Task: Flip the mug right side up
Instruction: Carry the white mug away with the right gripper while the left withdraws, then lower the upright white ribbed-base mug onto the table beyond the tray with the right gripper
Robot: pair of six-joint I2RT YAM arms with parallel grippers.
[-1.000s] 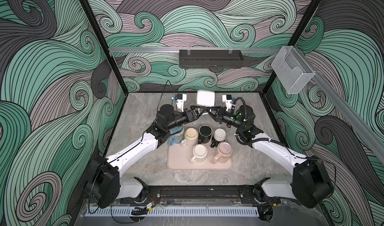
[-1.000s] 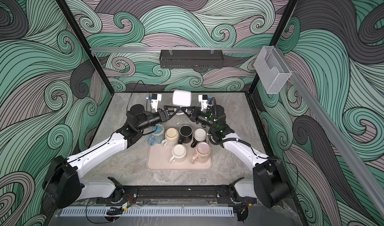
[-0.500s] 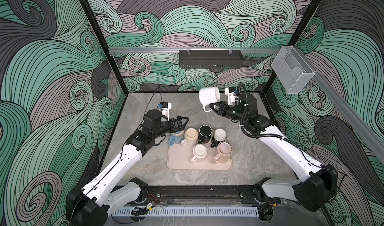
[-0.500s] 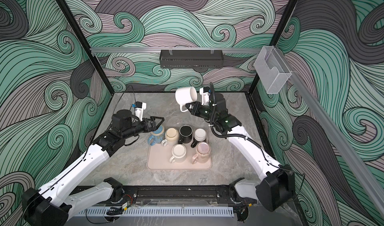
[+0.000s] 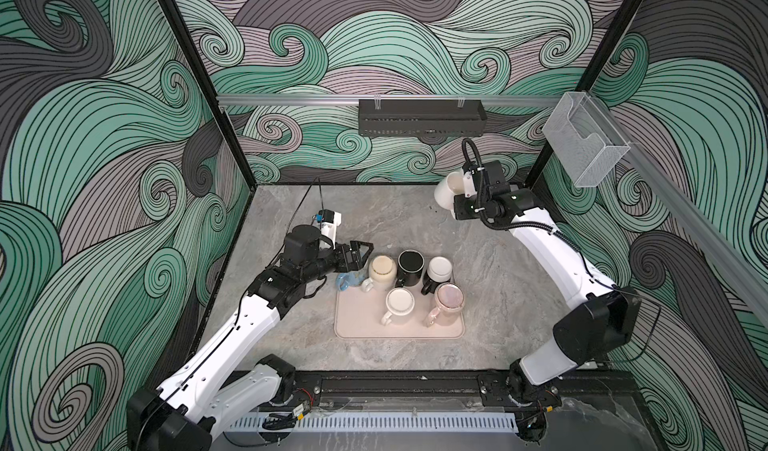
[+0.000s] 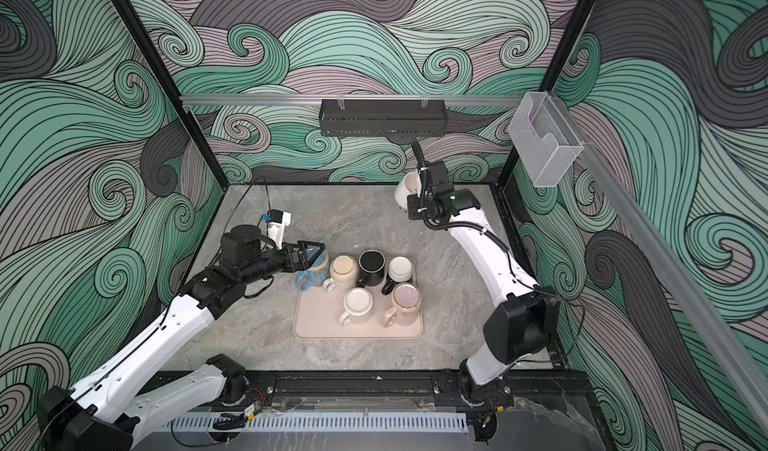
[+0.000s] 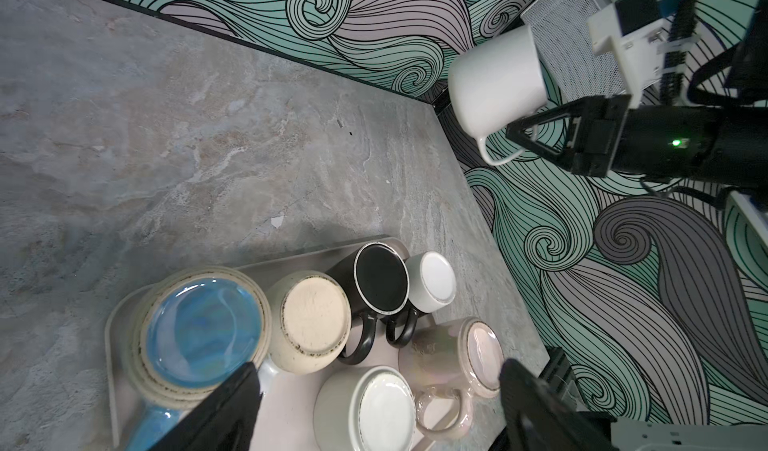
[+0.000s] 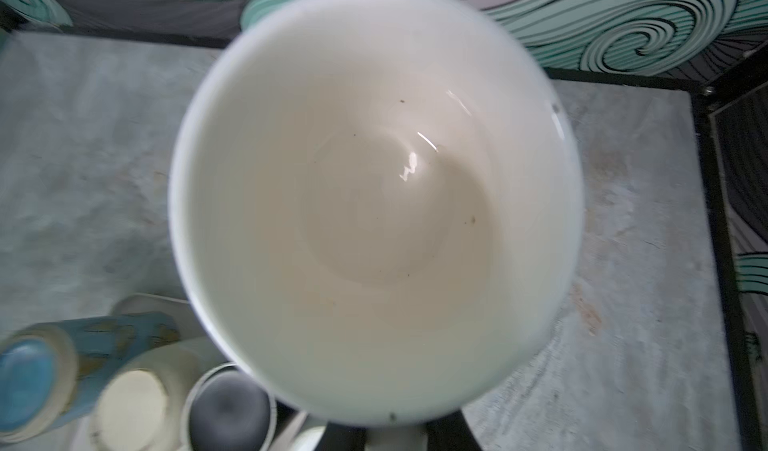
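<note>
Up in the air near the back right corner of the table (image 5: 286,216), your white mug (image 5: 444,193) hangs tilted, its mouth angled up toward the right arm's wrist camera, whose view is mostly the mug's bare inside. The right gripper (image 7: 514,133) is clamped on the mug at its handle, which sits on the low side. Your left gripper (image 5: 364,253) is spread wide with nothing between the fingers, high over the blue mug (image 5: 345,282), at the back left corner of the beige tray (image 5: 399,331). On the tray all are bottom up: blue mug, cream mug (image 5: 382,268), black mug (image 5: 410,263), small white mug (image 5: 439,268) in the back row, another white mug (image 5: 399,303) and pink mug (image 5: 449,297) nearer you.
</note>
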